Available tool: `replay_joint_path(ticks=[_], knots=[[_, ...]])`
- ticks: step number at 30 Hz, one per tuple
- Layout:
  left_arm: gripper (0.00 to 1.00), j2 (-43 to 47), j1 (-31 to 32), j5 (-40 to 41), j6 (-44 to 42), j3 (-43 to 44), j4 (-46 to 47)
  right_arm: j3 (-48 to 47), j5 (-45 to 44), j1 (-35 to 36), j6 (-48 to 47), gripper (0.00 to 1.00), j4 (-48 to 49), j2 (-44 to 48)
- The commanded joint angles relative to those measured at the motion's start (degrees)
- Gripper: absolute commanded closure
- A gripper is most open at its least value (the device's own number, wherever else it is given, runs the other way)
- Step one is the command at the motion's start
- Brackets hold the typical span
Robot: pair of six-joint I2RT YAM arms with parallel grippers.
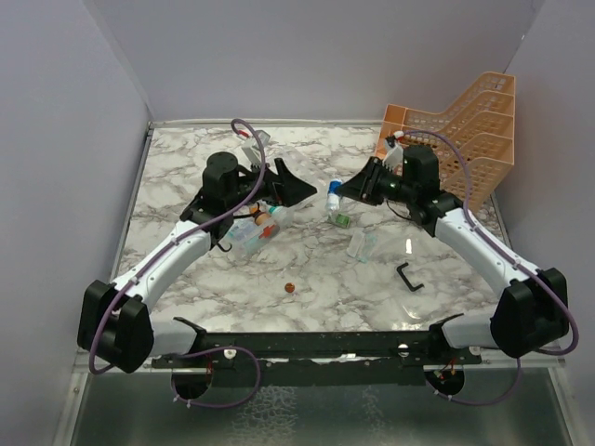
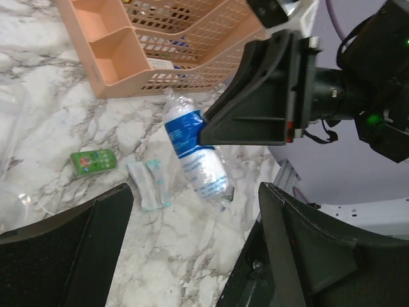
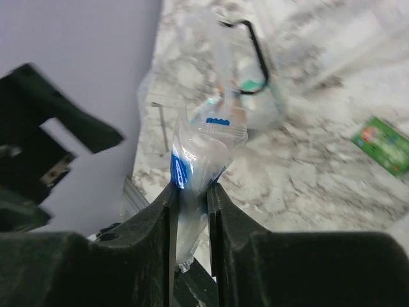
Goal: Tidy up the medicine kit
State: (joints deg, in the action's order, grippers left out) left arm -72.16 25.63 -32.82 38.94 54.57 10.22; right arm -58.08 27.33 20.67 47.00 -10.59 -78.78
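One sachet (image 3: 204,150): your right gripper (image 3: 192,192) pinches it flat between nearly closed fingers and holds it off the table, probably to carry it.
Left gripper (image 2: 195,198): fingers spread wide with nothing between them, likely ready to receive it.
Medicine kit (image 1: 251,232): on the table left of centre, beneath your left wrist.
Green packet (image 2: 94,160): loose, outside the kit.

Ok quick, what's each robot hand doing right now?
Left hand: open, holding nothing.
Right hand: closed on a clear packet with a blue label.
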Motion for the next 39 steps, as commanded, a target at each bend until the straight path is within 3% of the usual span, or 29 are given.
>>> replay_joint_path(ticks=[1,10,18,24,31,35,39], knots=[[0.18,-2.9,0.3,-7.9,7.3,0.6,8.1,0.6,11.8,0.3,-3.5,0.78,15.7,4.8],[0.25,-6.0,0.8,-16.1,18.4,2.4,17.9,1.6,19.9,0.4,-2.6,0.75,28.1,6.3],[0.31,-6.0,2.8,-15.7,24.0,1.2,23.8,2.9,23.1,0.8,-0.4,0.73,34.3,5.8],[0.43,-6.5,4.2,-14.3,25.1,0.1,23.8,2.9,24.5,0.8,1.6,0.73,37.0,5.2],[0.65,-5.9,4.2,-12.2,24.4,-0.7,24.0,3.4,25.9,0.8,1.8,0.70,37.2,5.3],[0.83,-5.0,4.2,-11.6,20.8,-1.5,24.0,3.5,25.7,0.8,0.5,0.61,35.8,6.2],[0.85,-3.8,3.4,-11.4,15.2,-2.7,23.8,2.0,20.7,0.9,-3.8,0.46,27.6,7.1]])
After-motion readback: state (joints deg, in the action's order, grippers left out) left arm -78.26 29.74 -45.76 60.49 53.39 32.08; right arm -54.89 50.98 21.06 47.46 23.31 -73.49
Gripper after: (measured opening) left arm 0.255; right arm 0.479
